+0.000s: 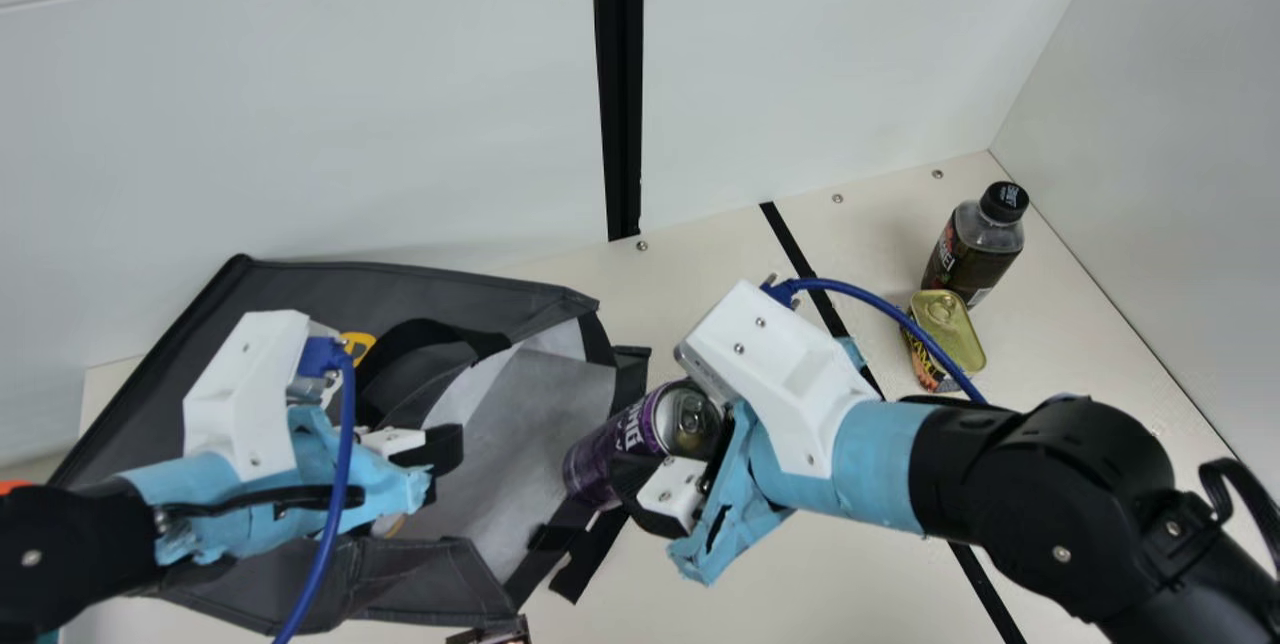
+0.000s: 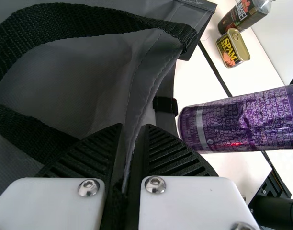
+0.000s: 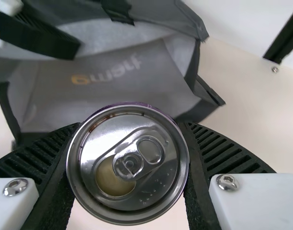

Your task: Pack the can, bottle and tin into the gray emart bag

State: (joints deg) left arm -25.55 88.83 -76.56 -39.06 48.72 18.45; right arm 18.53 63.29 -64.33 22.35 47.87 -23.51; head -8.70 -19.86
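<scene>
Purple can (image 1: 612, 446): is tilting at the open mouth of the gray emart bag (image 1: 300, 296), its base pointing toward the opening; whether the base is passing the rim cannot be told.
Right pincer (image 1: 660, 442): is grasping the purple can near its top, one black ribbed finger pressing on each side; the lid and pull tab (image 3: 138, 159) are facing the wrist camera.
Left pincer (image 1: 446, 456): is clenching the fabric edge of the gray emart bag, a seam running between its fingers.
Gray emart bag: is lying on the left part of the desk (image 1: 800, 579), its pale lining (image 1: 500, 454) showing and its mouth opening toward the right arm.
Black strap handle (image 2: 89, 19): is looping across the bag's side near the left pincer.
Bottle (image 1: 975, 249): is standing upright, black-capped, on the right part of the desk.
Tin (image 1: 945, 324): is resting just beside the bottle, gold lid up.
Black strip (image 1: 790, 239): is crossing the desk between bag and tin.
</scene>
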